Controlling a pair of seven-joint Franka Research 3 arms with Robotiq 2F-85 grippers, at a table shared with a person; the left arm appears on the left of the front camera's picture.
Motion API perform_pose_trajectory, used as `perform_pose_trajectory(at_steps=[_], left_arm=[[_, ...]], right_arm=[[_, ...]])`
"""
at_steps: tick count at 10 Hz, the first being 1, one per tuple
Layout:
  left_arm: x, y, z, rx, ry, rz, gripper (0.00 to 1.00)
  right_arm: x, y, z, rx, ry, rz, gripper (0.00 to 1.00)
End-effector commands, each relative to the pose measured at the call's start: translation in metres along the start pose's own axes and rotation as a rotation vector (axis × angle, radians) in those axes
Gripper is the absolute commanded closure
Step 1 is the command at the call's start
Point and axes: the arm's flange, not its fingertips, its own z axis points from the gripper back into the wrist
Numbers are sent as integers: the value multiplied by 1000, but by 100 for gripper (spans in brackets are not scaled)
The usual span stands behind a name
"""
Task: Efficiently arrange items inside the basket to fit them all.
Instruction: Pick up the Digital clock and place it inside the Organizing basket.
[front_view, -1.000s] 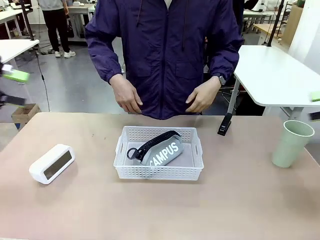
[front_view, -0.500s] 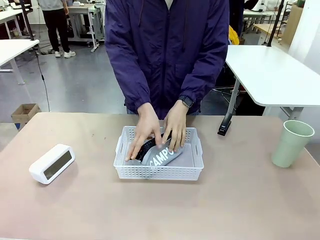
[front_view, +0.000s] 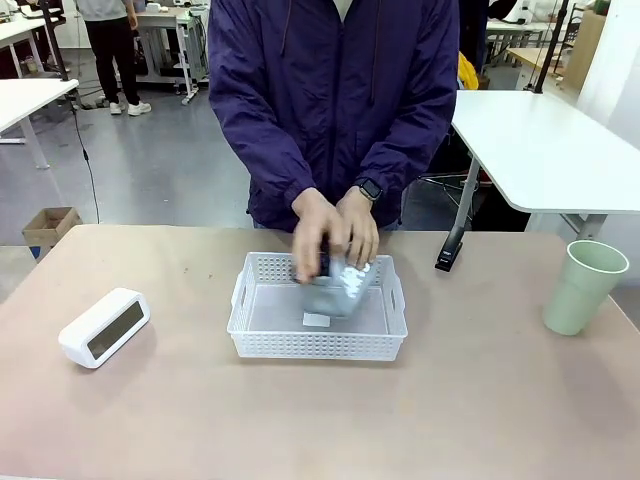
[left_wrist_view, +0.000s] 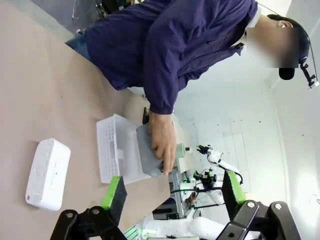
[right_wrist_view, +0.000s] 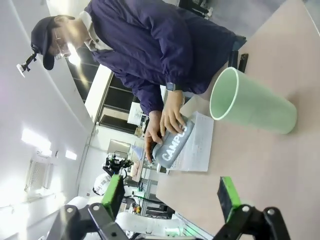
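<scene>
A person's two hands hold the grey "CAMPUS" pouch lifted and tilted over the far half of the white lattice basket. On the table's left lies the white box. At the far right lies the slim black stapler, and the pale green cup stands upright nearer the edge. My left gripper is open above the table, with the white box, basket and pouch beyond it. My right gripper is open too, behind the cup, with the pouch farther off.
The person in a purple jacket stands close against the table's far edge, arms reaching over the basket. A white side table stands behind at the right. Bare tabletop spreads in front of the basket.
The person's hands came down into the basket, took hold of the pouch lying flat there, and raised it towards the far side. The basket floor now shows.
</scene>
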Motion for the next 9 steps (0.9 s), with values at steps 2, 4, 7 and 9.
perform_pose_trajectory(at_steps=[2,4,7,9], left_arm=[[-5,0,7,-40,25,-11,0],[-5,0,7,-40,25,-11,0],[-5,0,7,-40,25,-11,0],[-5,0,7,-40,25,-11,0]], right_arm=[[1,13,-2,17,15,19,0],[1,13,-2,17,15,19,0],[1,13,-2,17,15,19,0],[1,13,-2,17,15,19,0]])
